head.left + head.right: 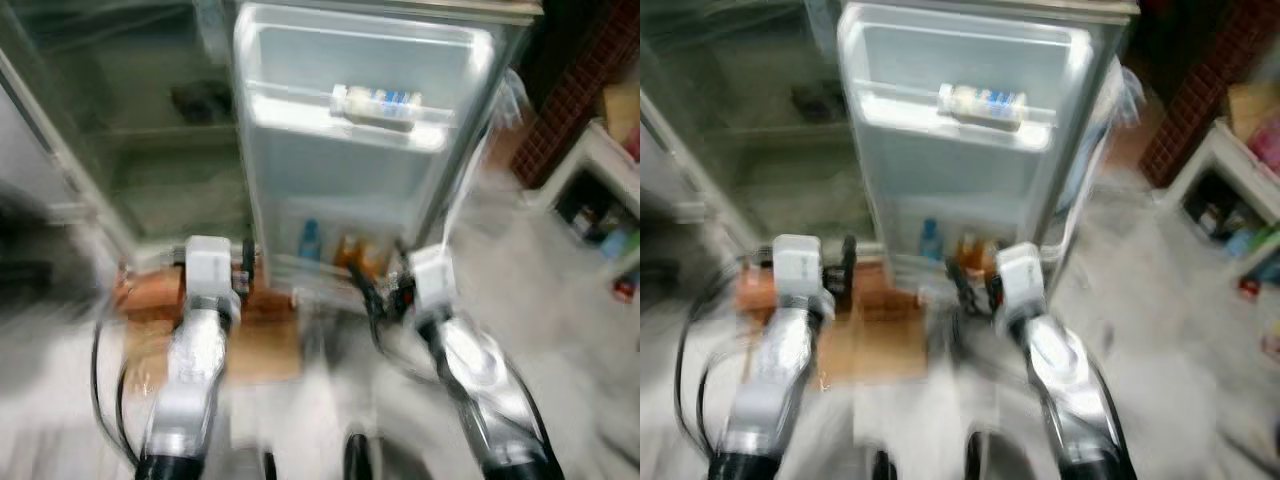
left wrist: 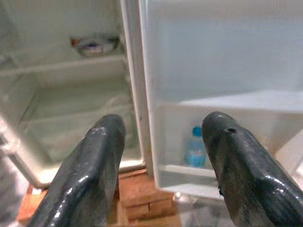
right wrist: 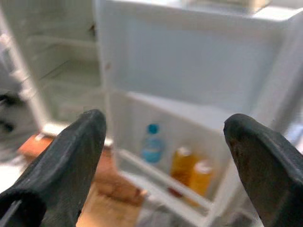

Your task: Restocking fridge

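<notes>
The fridge stands open before me, its door (image 1: pixel 350 170) swung out towards me. On the upper door shelf lies a white pack with blue print (image 1: pixel 375 105). The lower door shelf holds a blue-capped bottle (image 3: pixel 152 144) and two orange bottles (image 3: pixel 182 165). My left gripper (image 2: pixel 163 127) is open and holds nothing, raised in front of the door's hinge edge. My right gripper (image 3: pixel 165 127) is open and holds nothing, level with the lower door shelf. Both arms show in the blurred eye views, with the left gripper (image 1: pixel 247 265) and right gripper (image 1: pixel 380 290) short of the fridge.
The fridge's inner shelves (image 1: pixel 150 150) carry one dark item (image 2: pixel 94 45) high up. Brown boards or bricks (image 1: pixel 150 290) lie under the fridge's front. A white shelf unit (image 1: pixel 600 190) with small things and a brick wall (image 1: pixel 570 90) stand to the right.
</notes>
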You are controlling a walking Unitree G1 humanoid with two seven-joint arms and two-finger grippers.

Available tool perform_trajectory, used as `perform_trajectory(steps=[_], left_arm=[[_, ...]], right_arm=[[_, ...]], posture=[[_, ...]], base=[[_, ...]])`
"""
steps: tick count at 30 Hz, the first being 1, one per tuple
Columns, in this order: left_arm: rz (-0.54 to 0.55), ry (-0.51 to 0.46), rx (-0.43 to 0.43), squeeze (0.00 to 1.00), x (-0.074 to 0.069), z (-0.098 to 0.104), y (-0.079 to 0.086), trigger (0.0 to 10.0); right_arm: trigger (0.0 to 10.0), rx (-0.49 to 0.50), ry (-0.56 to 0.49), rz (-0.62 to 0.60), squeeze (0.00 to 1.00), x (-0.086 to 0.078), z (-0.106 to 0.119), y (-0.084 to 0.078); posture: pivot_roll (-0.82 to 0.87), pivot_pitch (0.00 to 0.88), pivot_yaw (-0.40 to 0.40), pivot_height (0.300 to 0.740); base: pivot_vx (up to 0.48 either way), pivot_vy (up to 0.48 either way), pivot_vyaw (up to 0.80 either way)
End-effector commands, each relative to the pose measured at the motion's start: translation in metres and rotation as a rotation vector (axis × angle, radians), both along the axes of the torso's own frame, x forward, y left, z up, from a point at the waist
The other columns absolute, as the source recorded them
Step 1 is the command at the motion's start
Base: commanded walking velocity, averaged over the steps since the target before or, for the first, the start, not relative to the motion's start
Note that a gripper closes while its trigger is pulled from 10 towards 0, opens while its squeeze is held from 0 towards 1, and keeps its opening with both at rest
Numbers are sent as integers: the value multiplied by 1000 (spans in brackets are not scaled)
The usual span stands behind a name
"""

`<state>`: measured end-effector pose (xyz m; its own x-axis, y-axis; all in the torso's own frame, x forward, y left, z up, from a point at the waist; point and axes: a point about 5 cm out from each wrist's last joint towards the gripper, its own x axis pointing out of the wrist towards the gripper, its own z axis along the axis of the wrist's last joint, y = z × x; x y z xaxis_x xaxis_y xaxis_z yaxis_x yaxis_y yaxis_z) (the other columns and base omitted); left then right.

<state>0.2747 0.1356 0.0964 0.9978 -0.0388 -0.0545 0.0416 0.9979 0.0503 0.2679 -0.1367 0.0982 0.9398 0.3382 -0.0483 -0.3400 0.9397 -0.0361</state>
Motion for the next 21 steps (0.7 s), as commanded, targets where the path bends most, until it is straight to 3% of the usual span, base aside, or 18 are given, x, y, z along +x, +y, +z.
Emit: perform_trajectory(steps=[1, 7, 14, 17, 21], left_arm=[[12, -13, -7, 0, -1, 2, 4, 10000], [15, -25, -17, 0, 0, 4, 5, 10000], [4, -36, -23, 0, -2, 5, 5, 10000], [8, -36, -21, 0, -2, 4, 6, 10000], [9, -37, -31, 0, -2, 5, 5, 10000]], right_arm=[[10000, 4, -30, -44, 0, 9, 7, -5], [10000, -10, -66, -57, 0, 12, 12, -6], [10000, -10, -77, -65, 0, 11, 12, -5], [10000, -9, -89, -64, 0, 11, 14, -5], [10000, -12, -101, -57, 0, 12, 15, -4]], posture=[[-28, 83, 27, 740], [-26, 88, 29, 740], [-26, 94, 29, 740], [-26, 97, 27, 740], [-25, 102, 25, 740]], base=[[266, 0, 0], [329, 0, 0], [76, 0, 0], [308, -360, 0], [310, -362, 708]])
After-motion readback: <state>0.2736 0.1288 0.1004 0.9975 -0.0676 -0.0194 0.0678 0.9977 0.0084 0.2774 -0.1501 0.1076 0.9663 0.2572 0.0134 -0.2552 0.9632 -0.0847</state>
